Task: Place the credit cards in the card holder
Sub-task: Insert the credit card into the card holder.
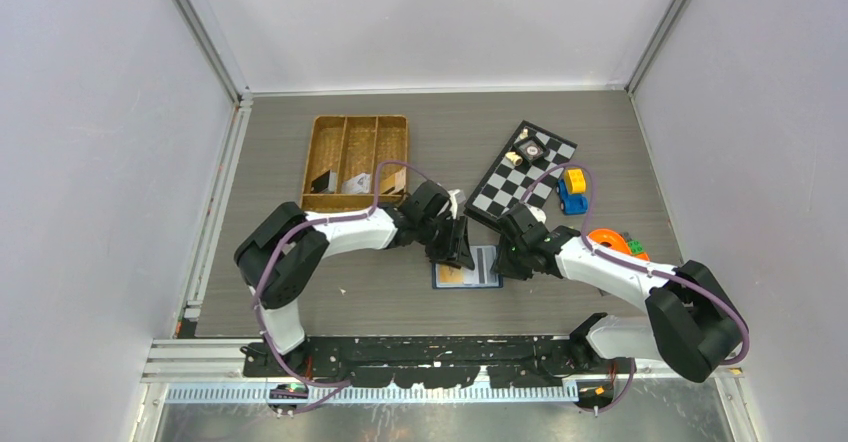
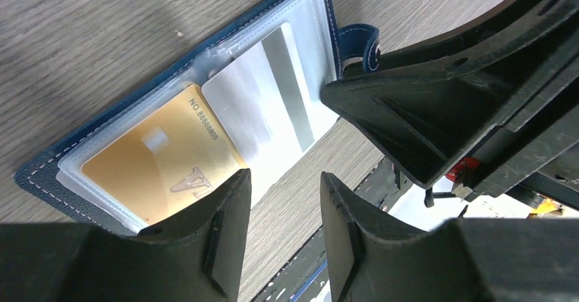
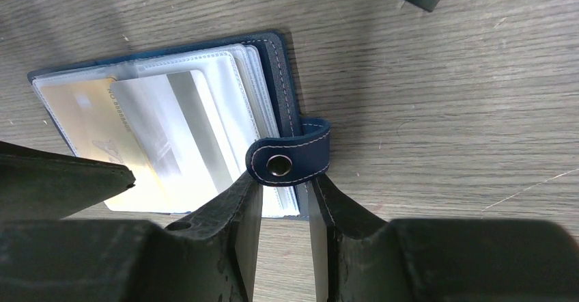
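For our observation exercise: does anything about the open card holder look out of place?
Yes: in the card holder, the silver card overlaps the gold card and looks only partly seated.

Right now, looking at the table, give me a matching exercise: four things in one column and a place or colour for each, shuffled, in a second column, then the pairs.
1 gold card
2 snap tab
3 wicker tray
4 toy car

A beside the checkerboard
B brown, split into compartments
C sticking out from the card holder's edge
D next to the silver card

Pairs: 1-D, 2-C, 3-B, 4-A
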{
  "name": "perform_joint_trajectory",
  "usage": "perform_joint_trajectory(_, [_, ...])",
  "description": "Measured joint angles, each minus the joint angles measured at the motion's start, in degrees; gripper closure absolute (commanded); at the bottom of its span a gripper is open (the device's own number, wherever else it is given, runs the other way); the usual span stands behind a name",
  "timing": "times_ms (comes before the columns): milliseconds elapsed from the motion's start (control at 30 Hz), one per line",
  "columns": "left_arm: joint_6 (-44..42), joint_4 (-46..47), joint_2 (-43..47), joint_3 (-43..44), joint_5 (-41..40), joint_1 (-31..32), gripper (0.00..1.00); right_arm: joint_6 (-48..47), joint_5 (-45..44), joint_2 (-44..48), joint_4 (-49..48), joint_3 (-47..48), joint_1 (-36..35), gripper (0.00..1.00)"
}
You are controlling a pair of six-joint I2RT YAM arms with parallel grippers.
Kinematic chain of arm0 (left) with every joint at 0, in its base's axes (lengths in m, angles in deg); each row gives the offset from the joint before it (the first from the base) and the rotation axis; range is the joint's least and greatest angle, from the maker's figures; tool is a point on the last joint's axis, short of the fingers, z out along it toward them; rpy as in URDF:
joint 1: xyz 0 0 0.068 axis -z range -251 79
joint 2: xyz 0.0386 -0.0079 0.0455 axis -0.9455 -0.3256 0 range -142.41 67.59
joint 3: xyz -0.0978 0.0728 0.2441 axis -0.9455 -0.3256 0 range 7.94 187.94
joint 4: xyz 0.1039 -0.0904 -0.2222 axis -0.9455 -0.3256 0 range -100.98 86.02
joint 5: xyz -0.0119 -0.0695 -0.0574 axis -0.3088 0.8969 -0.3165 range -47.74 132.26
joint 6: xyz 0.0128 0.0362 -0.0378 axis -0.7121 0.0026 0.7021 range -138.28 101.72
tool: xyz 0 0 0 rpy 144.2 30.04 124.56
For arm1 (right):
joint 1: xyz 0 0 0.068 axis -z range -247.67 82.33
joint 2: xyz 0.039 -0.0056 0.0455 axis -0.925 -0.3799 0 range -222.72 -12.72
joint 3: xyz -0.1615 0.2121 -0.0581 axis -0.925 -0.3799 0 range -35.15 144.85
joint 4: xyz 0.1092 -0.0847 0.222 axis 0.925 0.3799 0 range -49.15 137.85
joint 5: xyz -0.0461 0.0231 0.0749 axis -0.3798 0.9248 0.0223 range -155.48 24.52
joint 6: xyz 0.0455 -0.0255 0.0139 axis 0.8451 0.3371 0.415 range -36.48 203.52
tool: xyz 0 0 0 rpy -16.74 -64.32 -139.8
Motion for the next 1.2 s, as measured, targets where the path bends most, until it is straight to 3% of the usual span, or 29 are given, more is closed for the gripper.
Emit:
perform_joint_trajectory(500, [-0.52,-1.07,-1.27,0.37,-0.7,0.46,0.55,0.0,0.09,-0.11,-0.09,0.0,0.0,0.66])
perform_joint_trajectory(1200, [-0.76,-0.72,-5.22,3.58,-0.2,1.05,0.65,0.0,0.2,-0.11,-0.13,0.0,0.02,0.67])
